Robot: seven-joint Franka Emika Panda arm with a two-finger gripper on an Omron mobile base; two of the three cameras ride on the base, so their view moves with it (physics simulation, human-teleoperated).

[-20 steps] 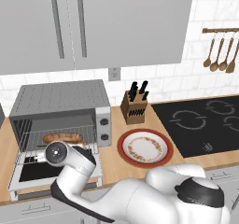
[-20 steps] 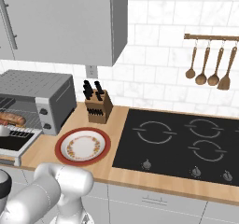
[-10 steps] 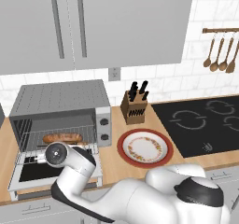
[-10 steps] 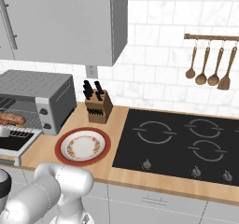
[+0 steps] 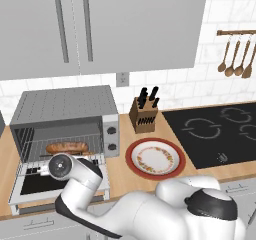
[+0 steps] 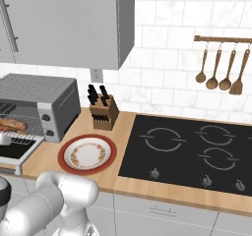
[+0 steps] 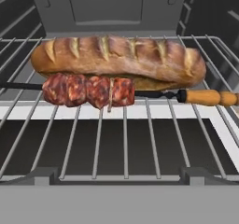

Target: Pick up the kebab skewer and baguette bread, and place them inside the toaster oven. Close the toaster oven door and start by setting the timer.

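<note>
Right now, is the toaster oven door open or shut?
Open: the toaster oven door lies flat, showing baguette bread on the rack.

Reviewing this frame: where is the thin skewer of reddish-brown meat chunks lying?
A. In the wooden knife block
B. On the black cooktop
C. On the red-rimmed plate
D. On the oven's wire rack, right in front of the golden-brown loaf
D: the hand view shows the meat skewer with its wooden handle lying on the wire rack, along the near side of the scored golden-brown loaf.
</note>
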